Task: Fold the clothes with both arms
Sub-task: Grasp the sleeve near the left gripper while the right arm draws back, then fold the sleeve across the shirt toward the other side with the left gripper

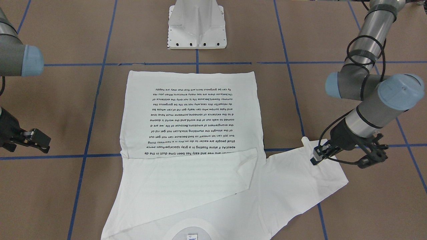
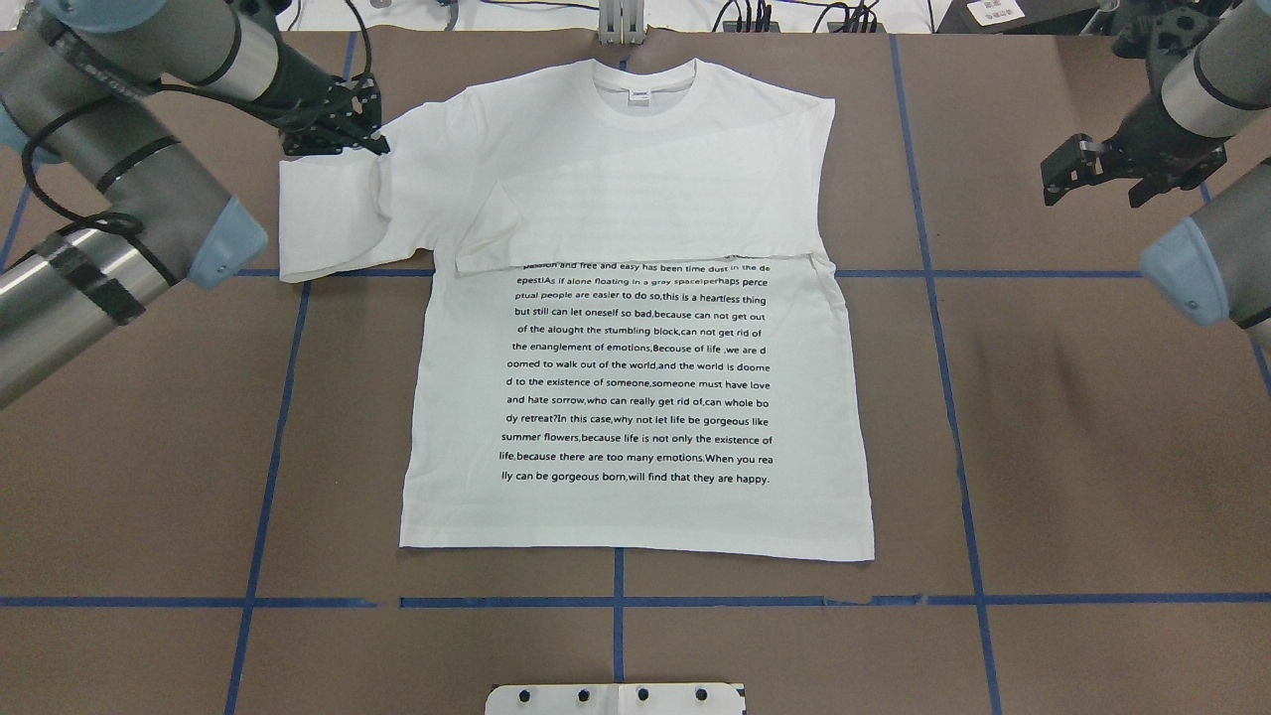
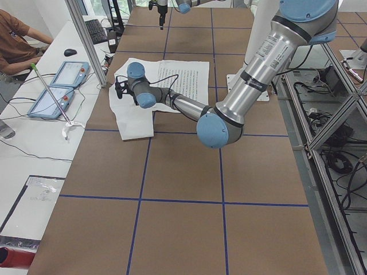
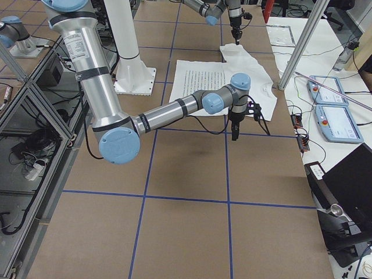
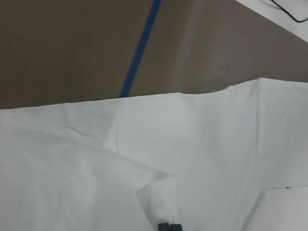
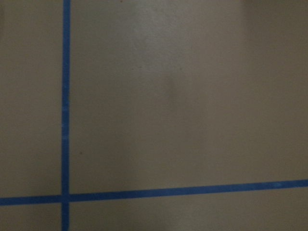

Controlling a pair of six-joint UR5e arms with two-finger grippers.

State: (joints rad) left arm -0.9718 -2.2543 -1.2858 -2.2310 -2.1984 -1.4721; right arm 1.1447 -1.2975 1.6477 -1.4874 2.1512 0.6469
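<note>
The white shirt (image 2: pixel 635 397) lies flat on the brown table, printed text facing up, collar (image 2: pixel 643 94) at the far edge. One sleeve (image 2: pixel 645 199) is folded across the chest, plain side up. The other sleeve (image 2: pixel 328 214) is spread out to the side. My left gripper (image 2: pixel 372 141) holds that sleeve up off the table near the shoulder. In the left wrist view its fingertips (image 5: pixel 169 226) are shut together on a raised fold of the fabric. My right gripper (image 2: pixel 1067 174) hovers open over bare table, well clear of the shirt, holding nothing.
The white pedestal base (image 1: pixel 196 26) stands at the near edge by the shirt's hem. Blue tape lines (image 2: pixel 943 348) grid the table. A side bench with control pendants (image 3: pixel 63 86) and a seated person (image 3: pixel 17 40) runs beyond the collar end.
</note>
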